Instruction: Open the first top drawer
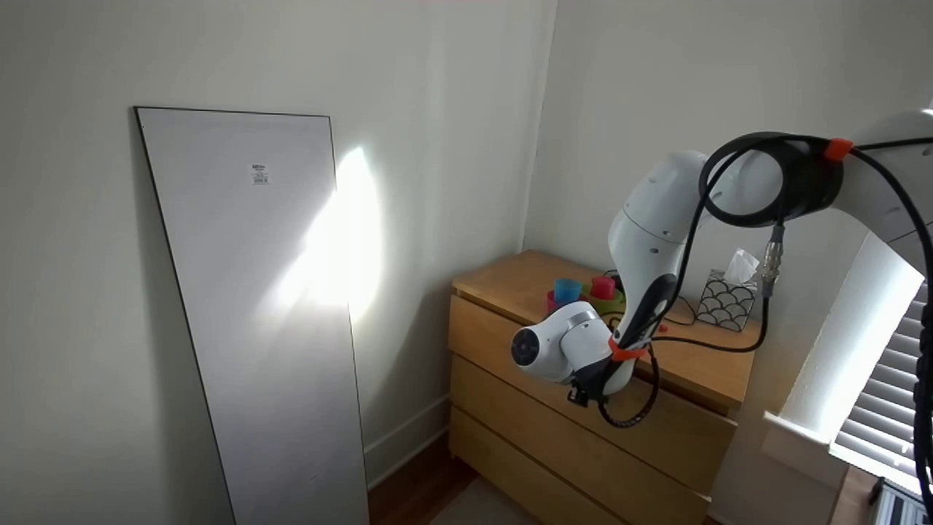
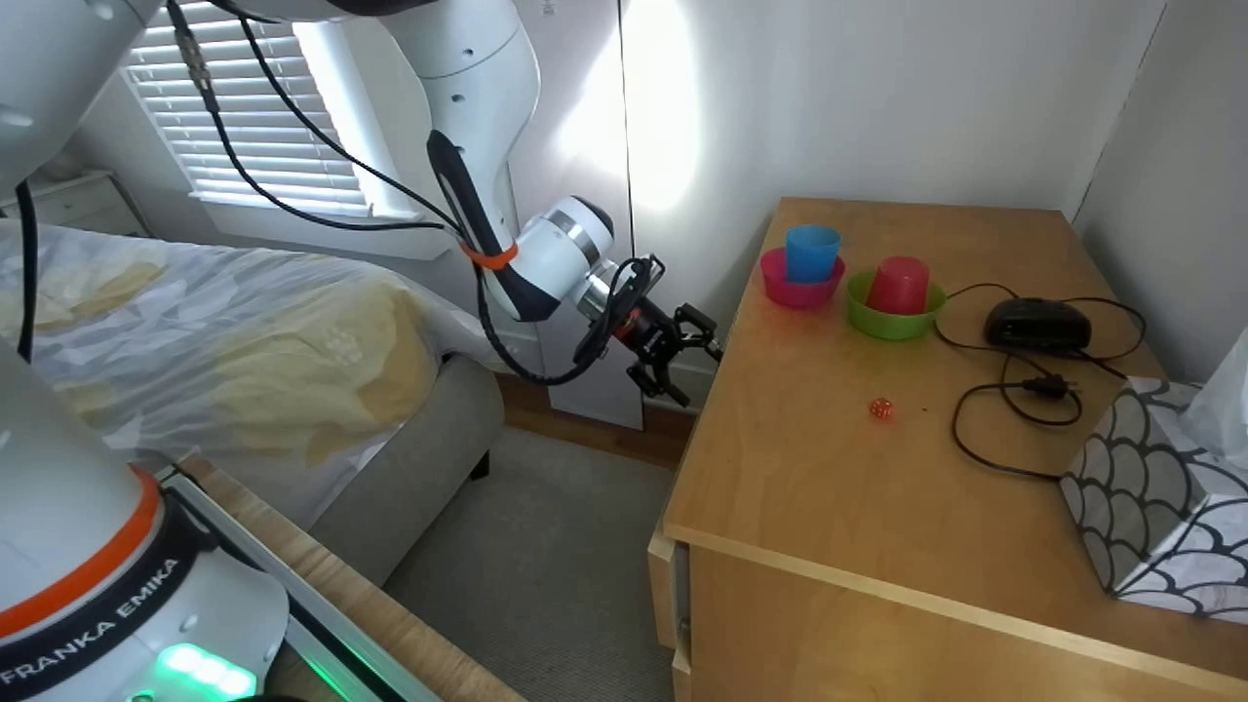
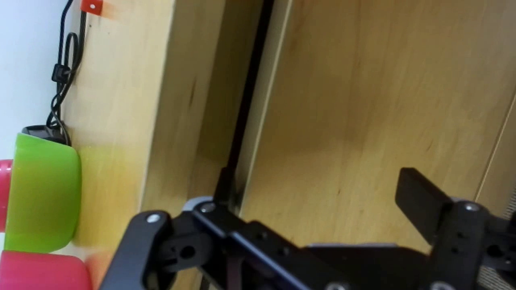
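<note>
Jaws are spread wide. In the wrist view, one finger [image 3: 222, 187], lower left of centre, overlaps the dark gap along the upper edge of the top drawer [image 3: 342, 100]; a second finger [image 3: 422, 204], at lower right, is before its front. If they touch it, I cannot tell. In an exterior view, this drawer is at lower right of the frame, highest of three in the dresser [image 1: 503, 423], partly behind the arm [image 1: 645, 233]. On the worktop [image 2: 780, 468], a blue cup [image 2: 813, 252] is in a pink bowl [image 2: 795, 294], and a red cup [image 2: 899, 283] in a green bowl [image 2: 882, 326].
</note>
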You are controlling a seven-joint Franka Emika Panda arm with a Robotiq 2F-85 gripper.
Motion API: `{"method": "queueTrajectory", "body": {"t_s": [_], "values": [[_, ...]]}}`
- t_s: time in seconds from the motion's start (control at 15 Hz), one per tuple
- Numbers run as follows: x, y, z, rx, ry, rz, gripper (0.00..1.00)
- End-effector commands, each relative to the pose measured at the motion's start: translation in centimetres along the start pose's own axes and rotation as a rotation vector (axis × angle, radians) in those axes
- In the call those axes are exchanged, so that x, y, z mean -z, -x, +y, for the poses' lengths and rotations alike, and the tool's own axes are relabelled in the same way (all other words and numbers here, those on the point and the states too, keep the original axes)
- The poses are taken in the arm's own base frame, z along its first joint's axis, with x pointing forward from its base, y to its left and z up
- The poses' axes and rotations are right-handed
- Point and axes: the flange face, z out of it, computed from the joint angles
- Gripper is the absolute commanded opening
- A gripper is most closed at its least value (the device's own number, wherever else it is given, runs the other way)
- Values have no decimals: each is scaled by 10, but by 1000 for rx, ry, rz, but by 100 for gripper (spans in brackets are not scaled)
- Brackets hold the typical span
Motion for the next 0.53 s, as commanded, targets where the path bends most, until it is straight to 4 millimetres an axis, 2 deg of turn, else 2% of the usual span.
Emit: {"method": "queueTrajectory", "body": {"t_s": [0.0, 0.2, 0.47], "values": [[23, 5, -34, 79, -131, 41, 100], [35, 7, -34, 117, -149, 44, 100], [61, 15, -30, 171, -186, 59, 100]]}}
